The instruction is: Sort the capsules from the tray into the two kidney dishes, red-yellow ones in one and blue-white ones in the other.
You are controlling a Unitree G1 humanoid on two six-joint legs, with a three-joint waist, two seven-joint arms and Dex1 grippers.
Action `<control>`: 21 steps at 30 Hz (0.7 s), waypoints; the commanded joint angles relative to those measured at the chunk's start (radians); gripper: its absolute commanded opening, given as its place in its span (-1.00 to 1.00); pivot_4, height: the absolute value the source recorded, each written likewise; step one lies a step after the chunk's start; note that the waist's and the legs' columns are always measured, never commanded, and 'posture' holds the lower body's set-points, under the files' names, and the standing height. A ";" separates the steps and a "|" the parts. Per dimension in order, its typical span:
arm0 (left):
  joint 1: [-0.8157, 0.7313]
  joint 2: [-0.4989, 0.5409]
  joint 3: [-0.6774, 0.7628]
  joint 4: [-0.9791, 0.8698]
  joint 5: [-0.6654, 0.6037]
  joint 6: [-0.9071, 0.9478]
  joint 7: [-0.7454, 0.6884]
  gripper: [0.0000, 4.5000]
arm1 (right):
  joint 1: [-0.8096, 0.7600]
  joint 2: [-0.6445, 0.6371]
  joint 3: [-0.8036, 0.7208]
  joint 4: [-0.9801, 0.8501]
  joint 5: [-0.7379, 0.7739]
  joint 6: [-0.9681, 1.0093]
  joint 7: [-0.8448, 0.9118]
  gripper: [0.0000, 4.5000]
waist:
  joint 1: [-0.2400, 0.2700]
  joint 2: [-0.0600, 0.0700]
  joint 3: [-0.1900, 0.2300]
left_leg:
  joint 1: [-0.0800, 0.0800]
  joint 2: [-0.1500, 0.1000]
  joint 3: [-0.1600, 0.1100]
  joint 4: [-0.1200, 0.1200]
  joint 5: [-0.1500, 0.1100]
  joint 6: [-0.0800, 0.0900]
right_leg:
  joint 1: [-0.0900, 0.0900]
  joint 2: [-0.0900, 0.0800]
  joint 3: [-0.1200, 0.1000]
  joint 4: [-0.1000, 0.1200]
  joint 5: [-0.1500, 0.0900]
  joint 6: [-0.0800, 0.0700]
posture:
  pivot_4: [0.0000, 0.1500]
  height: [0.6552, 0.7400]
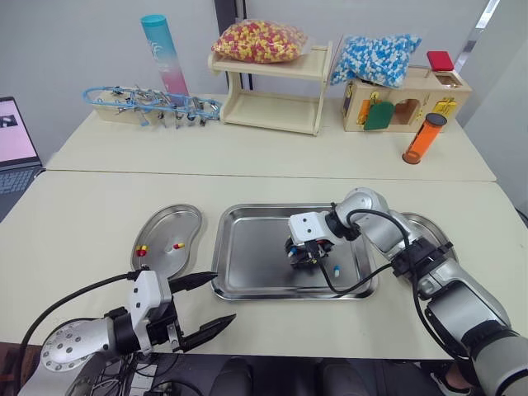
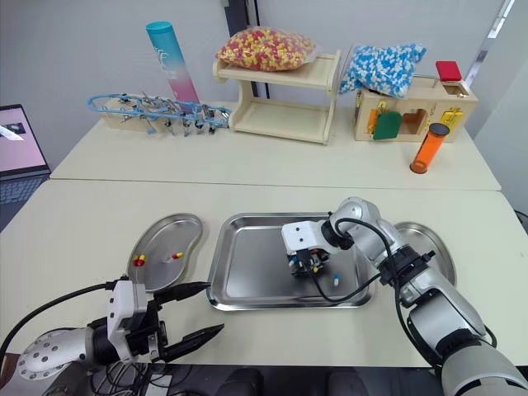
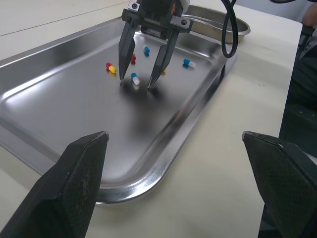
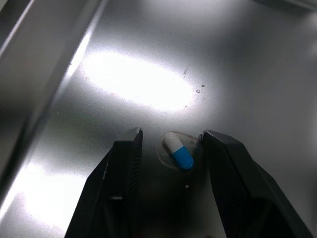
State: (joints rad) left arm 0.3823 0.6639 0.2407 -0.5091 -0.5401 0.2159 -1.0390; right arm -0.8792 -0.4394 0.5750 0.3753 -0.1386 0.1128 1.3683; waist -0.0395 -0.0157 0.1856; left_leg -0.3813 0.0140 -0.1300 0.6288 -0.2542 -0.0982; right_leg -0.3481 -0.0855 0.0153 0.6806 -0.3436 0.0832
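Observation:
A steel tray [image 1: 247,247] lies mid-table between two kidney dishes. The left dish [image 1: 169,227] holds three red-yellow capsules [image 1: 141,249]; the right dish [image 1: 436,233] sits partly behind my right arm. My right gripper [image 1: 299,259] points down into the tray, closing, its fingertips [image 4: 132,139] either side of a blue-white capsule [image 4: 178,151] lying on the tray floor. Close by lie a red-yellow capsule [image 3: 110,67] and other blue-white ones [image 3: 188,63]; one more [image 1: 336,270] rests near the tray's front right. My left gripper [image 1: 206,301] hovers open near the table's front edge, holding nothing.
On the back table stand a wooden shelf with a bag of red-yellow capsules [image 1: 258,40], a bag of blue-white capsules [image 1: 375,58] on a wooden box, an orange tube [image 1: 424,138], a blue tool rack [image 1: 153,103] and a tall cylinder [image 1: 163,54]. A laptop [image 1: 15,136] sits far left.

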 commanded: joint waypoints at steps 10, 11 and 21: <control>-0.005 0.020 -0.017 -0.071 -0.020 0.031 0.032 1.00 | 0.060 -0.053 -0.084 -0.334 0.112 0.233 0.053 -0.99 | 0.003 0.001 0.000 | -0.002 0.000 0.000 0.000 0.000 0.000 | -0.002 0.000 0.000 0.000 0.000 0.000 | 1.00 1.00; -0.006 0.020 -0.017 -0.071 -0.021 0.032 0.033 1.00 | 0.065 -0.062 -0.086 -0.356 0.116 0.242 0.052 -0.99 | 0.004 0.001 0.000 | -0.002 0.000 0.000 0.000 0.000 0.000 | -0.002 0.000 0.000 0.000 0.000 0.000 | 1.00 1.00; -0.054 0.032 -0.085 -0.131 -0.039 0.044 0.005 1.00 | 0.272 -0.298 -0.430 -0.874 0.349 0.668 -0.075 -0.99 | 0.014 0.001 0.000 | -0.004 -0.001 -0.001 0.000 0.000 0.000 | -0.002 0.000 -0.001 -0.001 0.000 0.000 | 1.00 1.00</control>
State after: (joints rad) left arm 0.3321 0.6852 0.1683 -0.5972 -0.5537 0.2592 -1.0195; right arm -0.6202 -0.7116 0.2210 -0.4356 0.1712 0.7162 1.3174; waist -0.0253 -0.0152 0.1861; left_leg -0.3857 0.0134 -0.1309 0.6286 -0.2543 -0.0980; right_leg -0.3499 -0.0857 0.0144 0.6793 -0.3436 0.0832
